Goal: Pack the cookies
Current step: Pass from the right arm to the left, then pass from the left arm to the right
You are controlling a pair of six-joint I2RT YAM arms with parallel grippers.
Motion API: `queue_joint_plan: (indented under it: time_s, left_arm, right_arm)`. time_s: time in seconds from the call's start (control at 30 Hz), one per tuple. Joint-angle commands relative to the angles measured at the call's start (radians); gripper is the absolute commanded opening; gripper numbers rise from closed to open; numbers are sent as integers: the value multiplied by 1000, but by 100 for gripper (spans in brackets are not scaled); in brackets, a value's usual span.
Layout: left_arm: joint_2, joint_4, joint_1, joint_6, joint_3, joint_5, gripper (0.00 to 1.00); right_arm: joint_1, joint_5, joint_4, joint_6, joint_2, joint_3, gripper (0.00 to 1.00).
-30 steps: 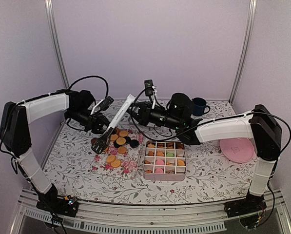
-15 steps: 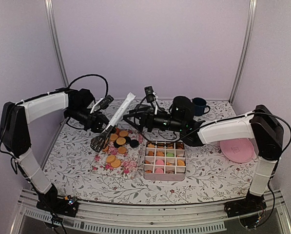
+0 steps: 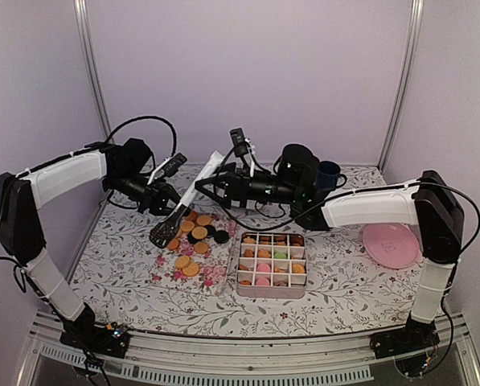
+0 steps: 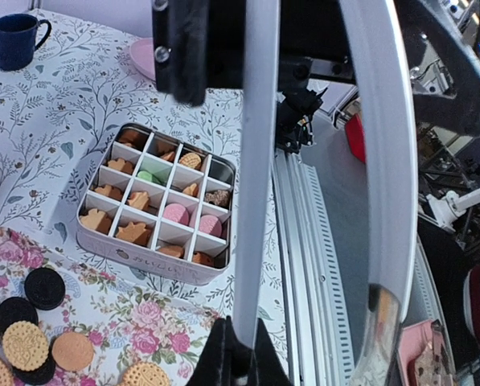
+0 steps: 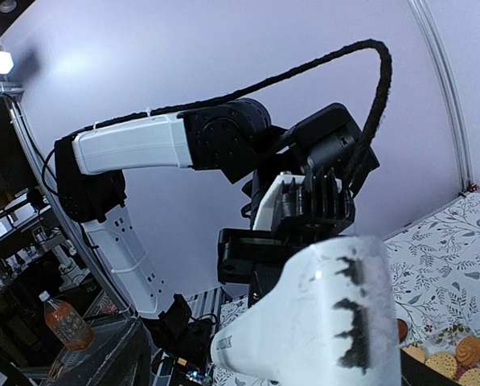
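The left wrist and top external views look into the gridded metal tin (image 4: pixel 155 261), whose cells hold orange, pink and green pieces. Loose cookies (image 3: pixel 193 233), flat round discs, lie on the floral mat (image 3: pixel 214 277) left of it. The left fingers (image 4: pixel 220 358) are clamped on the white tongs (image 3: pixel 188 201). The tongs' glossy end blocks the right wrist view, but the right fingers (image 3: pixel 214 188) are apart.

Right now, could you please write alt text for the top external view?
The left gripper holds white-handled tongs tilted over loose cookies on a floral mat, while the right gripper stands open at the tongs' upper end. A divided tin of cookies sits centre, a pink plate to its right, a dark mug behind.
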Motion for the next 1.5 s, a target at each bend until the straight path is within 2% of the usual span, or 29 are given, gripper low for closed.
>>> queue_joint_plan:
  time_s: [0.0,0.2,0.37,0.67,0.9,1.03,1.2,1.33,1.47]
  left_arm:
    - [-31,39,-10,-23,-2,5,0]
    - [-30,46,-18,-28,-6,6,0]
    - [-25,68,-28,-42,-13,-8,0]
    - [-46,142,-30,-84,-55,-66,0]
    - [-55,159,-30,-103,-68,-68,0]
    - [-65,161,-29,-97,-78,-71,0]
    - [-59,160,-30,-95,-73,-70,0]
    - [-57,156,-30,-91,-68,-73,0]
    - [-55,139,-30,-77,-68,-76,0]
  right_arm:
    - [-4,3,-21,25,56,42,81]
    - [-4,-3,2,42,84,54,78]
    - [-3,-78,31,91,146,125,69]
    - [-11,-66,71,120,137,109,58]
    - [-39,-66,189,196,123,70,58]
    - [-45,-94,163,182,114,68,63]
    - [-47,-145,87,157,130,86,63]
    - [-47,-185,67,168,157,102,62]
    - [-47,-220,67,181,175,126,57]
